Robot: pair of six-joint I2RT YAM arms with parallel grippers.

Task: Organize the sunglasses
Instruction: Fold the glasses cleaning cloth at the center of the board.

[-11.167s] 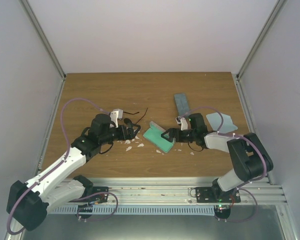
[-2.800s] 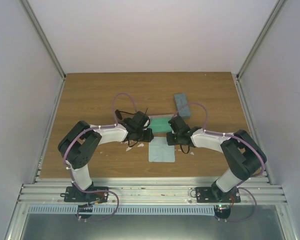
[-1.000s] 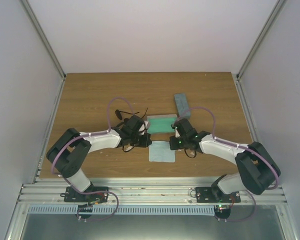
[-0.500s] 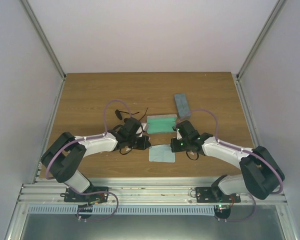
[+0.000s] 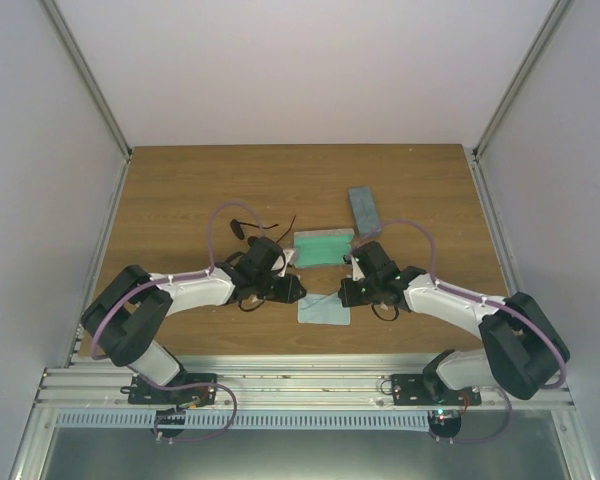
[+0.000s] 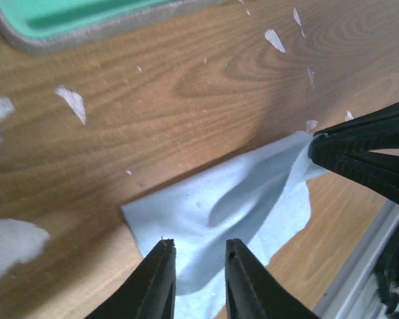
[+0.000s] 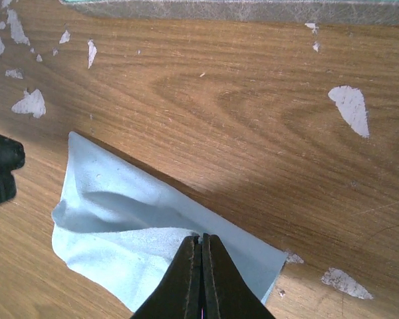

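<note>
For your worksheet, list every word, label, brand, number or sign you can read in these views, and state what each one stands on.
None: no readable text appears in any view.
The open green-lined case, the closed grey case and the light blue cloth are plain and unmarked.
The pale flecks on the wooden table are irregular patches, not print.

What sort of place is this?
Probably a robotics test cell, not a home: a wooden table boxed in by plain white panels, with two white-and-black robot arms bolted to a metal rail at its near edge.
</note>
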